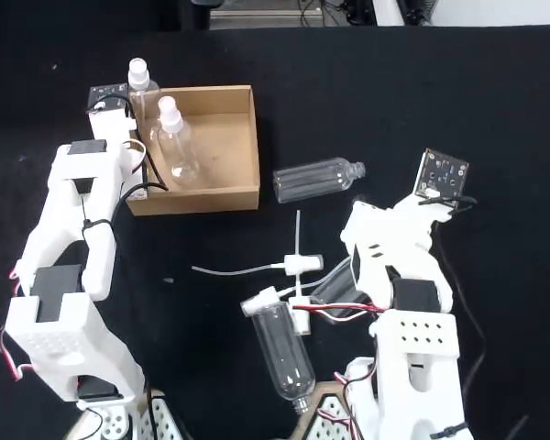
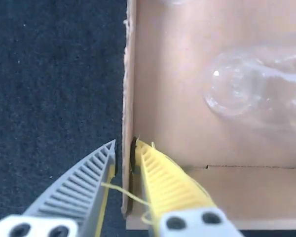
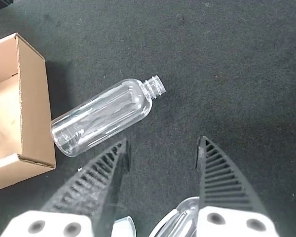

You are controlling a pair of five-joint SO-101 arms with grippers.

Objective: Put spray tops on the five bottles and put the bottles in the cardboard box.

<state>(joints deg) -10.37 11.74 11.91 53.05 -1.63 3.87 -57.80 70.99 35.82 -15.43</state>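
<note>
Uncapped bottle (image 1: 316, 179) beside box (image 1: 192, 200), spray tops (image 1: 302, 265) nearby

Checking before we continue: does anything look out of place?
Yes. The left gripper clamps a wall of the cardboard box, not a bottle. A capless bottle lies on its side beside the box; a loose spray top lies nearby.

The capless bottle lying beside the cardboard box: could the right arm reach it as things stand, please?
Probably yes: the right end effector is open, facing the bottle, with only bare cloth between them.
</note>
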